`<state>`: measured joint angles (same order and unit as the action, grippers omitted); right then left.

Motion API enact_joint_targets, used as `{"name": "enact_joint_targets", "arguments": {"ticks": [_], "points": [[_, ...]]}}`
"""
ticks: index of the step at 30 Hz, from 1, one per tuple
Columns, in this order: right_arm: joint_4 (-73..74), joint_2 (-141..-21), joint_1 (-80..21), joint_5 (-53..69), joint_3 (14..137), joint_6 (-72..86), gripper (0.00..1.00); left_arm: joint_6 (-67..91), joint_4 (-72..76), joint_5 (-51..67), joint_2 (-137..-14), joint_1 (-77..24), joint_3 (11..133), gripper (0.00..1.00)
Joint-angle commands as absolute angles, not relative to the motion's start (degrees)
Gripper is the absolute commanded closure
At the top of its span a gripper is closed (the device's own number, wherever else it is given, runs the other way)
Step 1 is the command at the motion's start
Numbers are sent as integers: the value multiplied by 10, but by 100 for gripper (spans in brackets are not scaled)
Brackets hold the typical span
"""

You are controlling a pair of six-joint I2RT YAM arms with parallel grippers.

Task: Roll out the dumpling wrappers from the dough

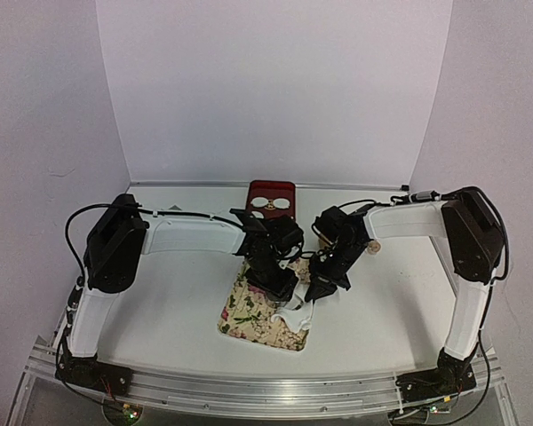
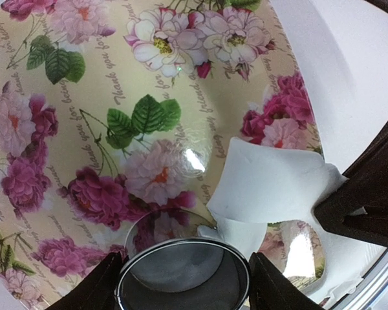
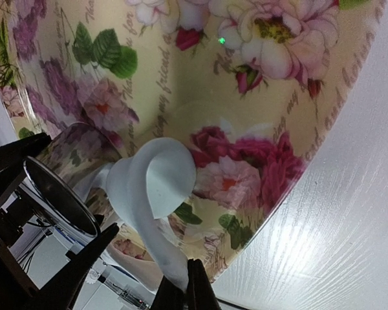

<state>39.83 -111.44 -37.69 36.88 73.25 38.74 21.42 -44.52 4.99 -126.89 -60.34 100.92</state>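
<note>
The right pincer (image 3: 181,292) is clenched on an edge of the dough (image 3: 156,184), holding the ragged sheet curled up off the floral mat (image 2: 84,110), probably as leftover scrap, while the left pincer (image 2: 184,284) clasps the metal ring (image 2: 181,247) just beside it.

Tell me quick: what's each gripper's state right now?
Left gripper: closed on the metal ring.
Right gripper: shut, pinching the edge of the dough.
</note>
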Motion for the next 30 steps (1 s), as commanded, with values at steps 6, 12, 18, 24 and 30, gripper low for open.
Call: {"name": "enact_joint_targets", "arguments": {"ticks": [6,12,18,24,30], "points": [[407,-1121,-379,369,751,379,100,211,-460,36,-1266,-614,1023,36],[407,-1121,-379,369,749,381,100,213,-459,40,-1266,-616,1019,36],[407,-1117,-379,367,745,382,100,214,-460,41,-1263,-619,1011,38],[408,-1111,-379,367,740,385,100,218,-462,39,-1266,-620,1000,44],[409,-1091,-379,376,720,390,100,221,-466,35,-1270,-621,992,46]]}}
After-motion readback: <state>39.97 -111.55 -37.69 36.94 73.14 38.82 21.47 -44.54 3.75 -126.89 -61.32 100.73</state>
